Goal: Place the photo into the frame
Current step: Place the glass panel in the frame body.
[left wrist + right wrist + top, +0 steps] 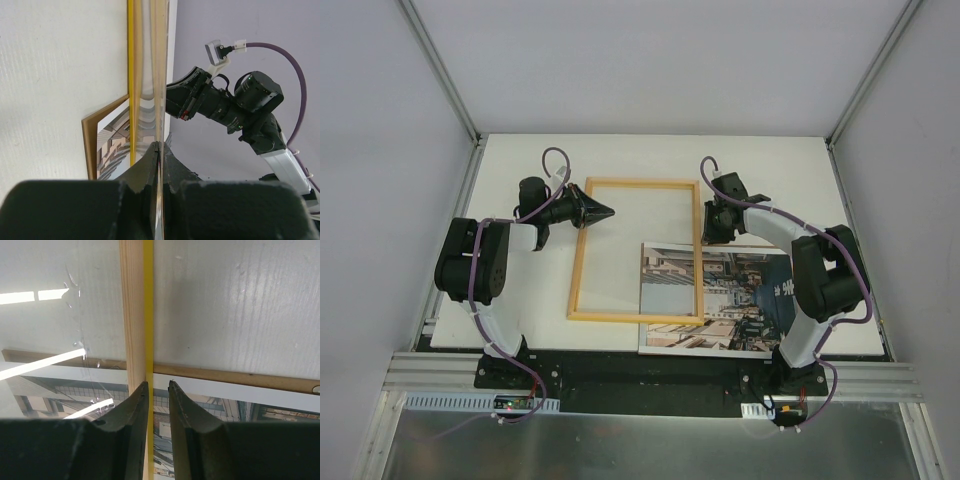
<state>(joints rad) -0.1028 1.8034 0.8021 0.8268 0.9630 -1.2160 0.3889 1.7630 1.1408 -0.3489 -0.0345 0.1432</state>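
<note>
1. I've got the frame (645, 182) lying wood side up in the middle of the table (650, 155). Its near right corner overlaps the photo (740, 300).
2. The photo lies face up at the near right, apparently on a brown backing panel (225, 374), and partly under that corner.
3. The left gripper (608, 212) is toward the far end of the left rail, fingers pressed tight together. I cannot tell whether they nip a thin lip or only bear on it.
4. The right gripper (715, 232) hangs over the right rail with its fingers slightly spread. The rail's yellow edge sits by one finger and there is a gap beside the other, so I judge nothing is clamped.
5. First risk: shift the frame now and that corner may drag or crease the photo.
6. Second risk: the rail is thin. If I close off-centre, the fingers could skid off and swing the frame about the left contact.
7. Third risk: glare suggests a clear pane (82, 345), and tilting could let it slide.
</note>
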